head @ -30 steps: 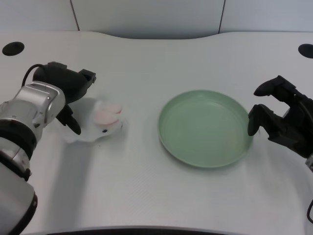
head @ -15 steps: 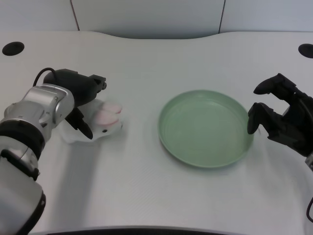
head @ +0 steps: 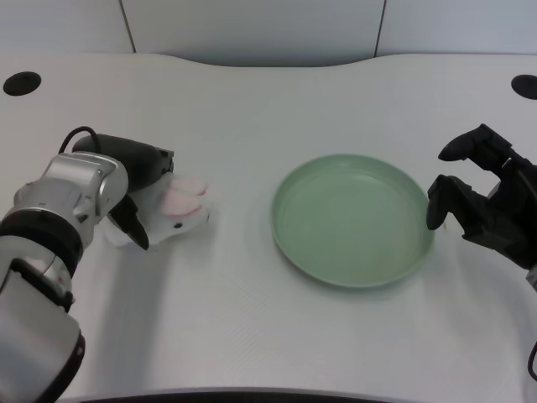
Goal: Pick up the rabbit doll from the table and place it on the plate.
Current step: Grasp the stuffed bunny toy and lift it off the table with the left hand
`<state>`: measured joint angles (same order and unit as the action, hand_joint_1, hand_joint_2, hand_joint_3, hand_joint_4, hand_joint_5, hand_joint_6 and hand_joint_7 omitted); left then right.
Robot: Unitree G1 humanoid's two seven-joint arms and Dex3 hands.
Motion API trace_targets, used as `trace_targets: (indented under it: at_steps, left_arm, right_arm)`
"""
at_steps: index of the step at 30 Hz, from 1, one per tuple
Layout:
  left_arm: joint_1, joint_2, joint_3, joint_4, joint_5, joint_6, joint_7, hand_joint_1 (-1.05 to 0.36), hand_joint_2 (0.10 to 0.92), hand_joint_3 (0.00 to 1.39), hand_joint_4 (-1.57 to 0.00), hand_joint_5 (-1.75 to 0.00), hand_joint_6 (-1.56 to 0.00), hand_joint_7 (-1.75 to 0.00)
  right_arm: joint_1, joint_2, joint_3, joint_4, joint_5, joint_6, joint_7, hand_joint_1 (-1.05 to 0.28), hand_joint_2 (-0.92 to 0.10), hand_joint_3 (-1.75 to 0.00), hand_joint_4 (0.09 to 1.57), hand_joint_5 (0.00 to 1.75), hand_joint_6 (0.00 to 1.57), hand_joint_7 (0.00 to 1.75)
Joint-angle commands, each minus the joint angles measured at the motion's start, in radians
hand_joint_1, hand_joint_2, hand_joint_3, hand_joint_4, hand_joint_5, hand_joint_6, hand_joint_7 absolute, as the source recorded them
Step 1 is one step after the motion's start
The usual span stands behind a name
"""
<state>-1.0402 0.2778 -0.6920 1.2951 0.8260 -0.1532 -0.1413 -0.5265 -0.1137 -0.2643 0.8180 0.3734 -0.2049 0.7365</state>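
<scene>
With my left hand (head: 134, 180) draped over the small white plush rabbit doll (head: 168, 216), lying on the white counter (head: 252, 336) well left of the round pale-green plate (head: 352, 220), my fingers (head: 130, 227) curl around its body (whether firmly pinching, I cannot tell), so I should squeeze snugly before lifting.

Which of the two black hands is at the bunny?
The left hand, on the picture's left, wraps around the white rabbit doll. The right hand hangs beyond the green plate, touching nothing.

It looks like a robotics lab or test bench; a plain white table (head: 252, 101) with black cable holes (head: 22, 83) at its corners; pale wall panels (head: 252, 25) behind it.
</scene>
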Motion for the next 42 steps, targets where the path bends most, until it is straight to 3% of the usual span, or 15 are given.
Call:
trace_targets:
  at_steps: [1, 6, 9, 18, 20, 21, 23, 27, 28, 29, 31, 34, 37, 39, 42]
  left_arm:
    - [0.033, 0.016, -0.033, 0.004, 0.030, -0.004, -0.002, -0.80, 0.743, 0.01, -0.15, -0.33, -0.27, -0.24]
    - [0.039, 0.027, -0.037, 0.009, 0.028, -0.035, 0.003, -0.85, 0.780, 0.01, -0.15, -0.27, -0.28, -0.17]
    - [0.045, 0.027, -0.045, 0.008, 0.038, -0.036, 0.024, -0.86, 0.829, 0.03, -0.16, -0.25, -0.28, -0.14]
    - [0.040, 0.025, -0.068, 0.008, 0.055, -0.028, 0.045, -0.85, 0.852, 0.01, -0.16, -0.20, -0.26, -0.10]
    - [0.047, 0.027, -0.082, 0.006, 0.073, -0.026, 0.113, -0.76, 0.782, 0.00, -0.34, -0.32, -0.51, -0.26]
    - [0.051, 0.027, -0.092, 0.011, 0.084, -0.024, 0.143, -0.76, 0.777, 0.00, -0.35, -0.40, -0.51, -0.43]
    - [0.062, 0.029, -0.110, 0.024, 0.106, -0.019, 0.210, -0.79, 0.876, 0.04, -0.37, -0.58, -0.42, -0.78]
    - [0.084, 0.051, -0.130, 0.036, 0.135, -0.048, 0.346, -0.75, 0.919, 0.10, -0.47, -0.80, -0.44, -0.89]
    - [0.097, 0.072, -0.137, 0.035, 0.147, -0.073, 0.439, -0.75, 0.920, 0.10, -0.48, -0.82, -0.44, -0.90]
    - [0.105, 0.087, -0.142, 0.034, 0.155, -0.090, 0.504, -0.68, 0.920, 0.07, -0.45, -1.21, -0.44, -1.14]
    - [0.121, 0.113, -0.143, 0.037, 0.167, -0.109, 0.615, -0.59, 0.900, 0.04, -0.41, -1.52, -0.41, -1.32]
    - [0.132, 0.132, -0.141, 0.045, 0.172, -0.120, 0.701, -0.49, 0.862, 0.01, -0.51, -1.69, -0.56, -1.24]
    - [0.131, 0.143, -0.146, 0.049, 0.175, -0.125, 0.709, -0.48, 0.855, 0.00, -0.58, -1.74, -0.62, -1.22]
    - [0.129, 0.149, -0.154, 0.047, 0.183, -0.112, 0.718, -0.50, 0.816, 0.00, -0.79, -1.75, -0.73, -1.06]
    - [0.125, 0.146, -0.139, 0.044, 0.169, -0.100, 0.683, -0.52, 0.793, 0.00, -0.94, -1.75, -0.81, -0.94]
  right_arm:
    - [0.019, -0.008, -0.008, -0.008, 0.010, 0.000, 0.001, -0.38, -0.50, -0.89, 0.79, 1.75, 0.54, 1.65]
    - [0.029, -0.008, -0.007, -0.029, 0.015, 0.016, -0.005, -0.37, -0.49, -0.92, 0.78, 1.75, 0.53, 1.65]
    - [0.030, -0.011, -0.005, -0.029, 0.011, 0.007, 0.005, -0.38, -0.50, -0.91, 0.78, 1.75, 0.53, 1.65]
    - [0.032, -0.011, -0.005, -0.034, 0.012, 0.013, 0.003, -0.38, -0.49, -0.91, 0.76, 1.75, 0.54, 1.66]
    - [0.035, -0.010, -0.006, -0.046, 0.018, 0.028, 0.004, -0.39, -0.49, -0.91, 0.77, 1.75, 0.54, 1.65]
    - [0.036, -0.008, -0.007, -0.050, 0.023, 0.037, 0.005, -0.38, -0.49, -0.91, 0.76, 1.75, 0.53, 1.65]
    - [0.036, -0.008, -0.006, -0.050, 0.021, 0.034, 0.005, -0.38, -0.49, -0.91, 0.76, 1.75, 0.52, 1.66]
    - [0.033, -0.011, -0.009, -0.043, 0.024, 0.039, 0.012, -0.37, -0.50, -0.90, 0.75, 1.75, 0.51, 1.66]
    - [0.032, -0.010, -0.011, -0.040, 0.023, 0.038, 0.007, -0.37, -0.51, -0.90, 0.75, 1.75, 0.51, 1.66]
    - [0.031, -0.009, -0.012, -0.037, 0.022, 0.037, 0.004, -0.37, -0.50, -0.90, 0.75, 1.75, 0.51, 1.66]
    - [0.033, -0.008, -0.011, -0.042, 0.022, 0.036, 0.003, -0.38, -0.50, -0.90, 0.76, 1.75, 0.52, 1.66]
    - [0.032, -0.005, -0.015, -0.044, 0.030, 0.043, 0.004, -0.36, -0.50, -0.90, 0.77, 1.75, 0.51, 1.67]
    - [0.029, -0.006, -0.013, -0.032, 0.029, 0.031, 0.010, -0.35, -0.50, -0.92, 0.77, 1.75, 0.50, 1.67]
    - [0.027, -0.004, -0.014, -0.029, 0.033, 0.033, 0.012, -0.35, -0.49, -0.92, 0.78, 1.75, 0.50, 1.67]
    - [0.032, -0.004, -0.005, -0.034, 0.016, 0.021, -0.005, -0.37, -0.48, -0.93, 0.78, 1.75, 0.51, 1.67]
